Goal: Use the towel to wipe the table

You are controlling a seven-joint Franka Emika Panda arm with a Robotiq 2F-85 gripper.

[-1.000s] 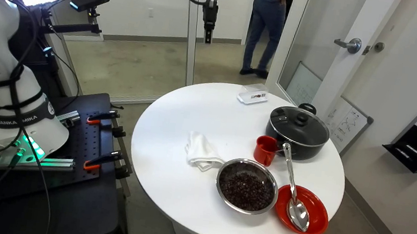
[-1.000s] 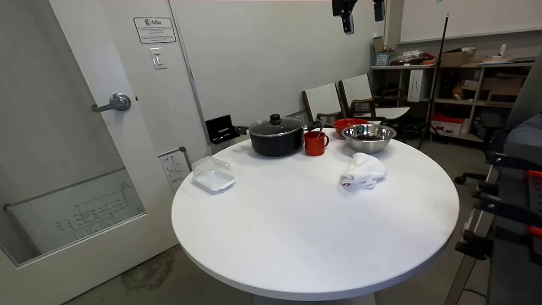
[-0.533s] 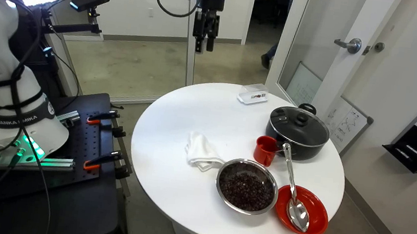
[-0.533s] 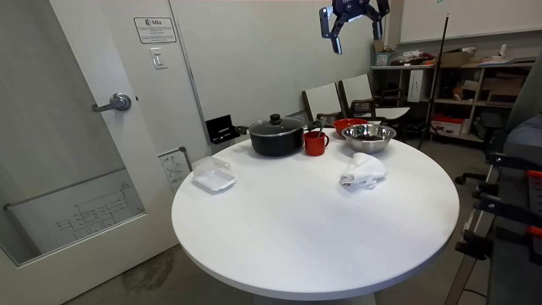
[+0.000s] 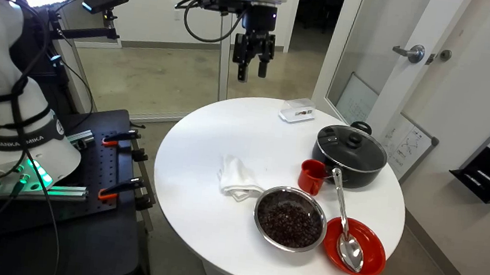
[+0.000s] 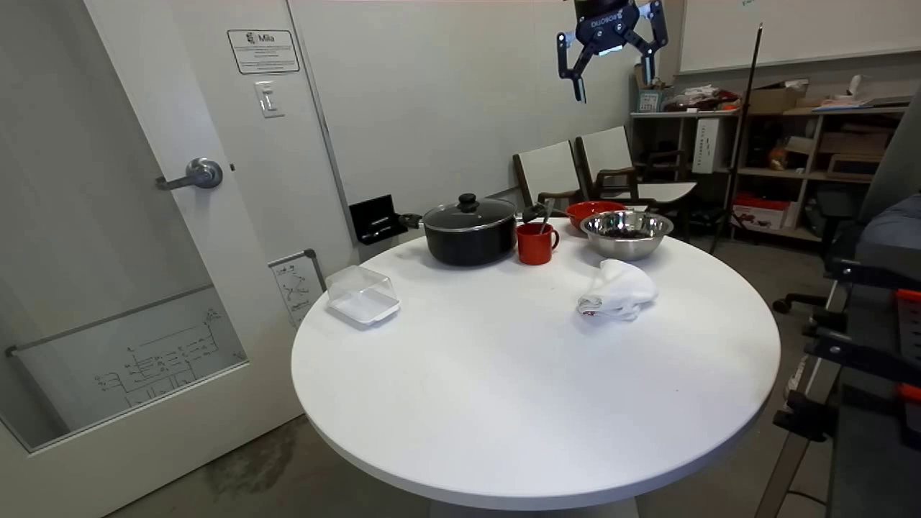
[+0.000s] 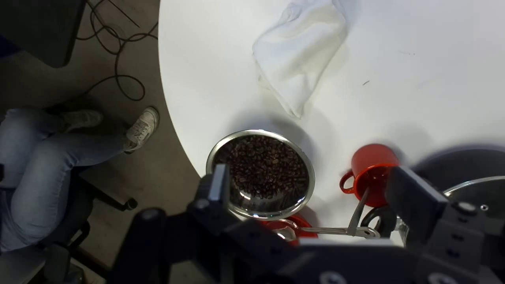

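A white crumpled, folded towel lies on the round white table (image 5: 197, 150) in both exterior views (image 5: 237, 180) (image 6: 617, 291). The table also shows in an exterior view (image 6: 504, 403). My gripper is open and empty, high above the table, in both exterior views (image 5: 252, 74) (image 6: 614, 85). It touches nothing. In the wrist view the fingers (image 7: 309, 177) are wide apart at the lower part of the picture. The towel (image 7: 300, 55) lies beyond them near the top edge there, not between them. Small dark marks (image 7: 366, 83) lie on the table beside the towel.
A metal bowl of dark beans (image 5: 290, 223) stands close to the towel. A red bowl (image 5: 374, 254) with a spoon (image 5: 350, 253), a red mug (image 5: 312, 177) with a utensil in it, and a lidded black pot (image 5: 350, 161) stand beyond. A clear plastic box (image 5: 298, 111) sits near the edge.
My gripper has come down into view from above, and its fingers have turned. The person at the doorway has walked out of view. The towel and the other table things have not moved.
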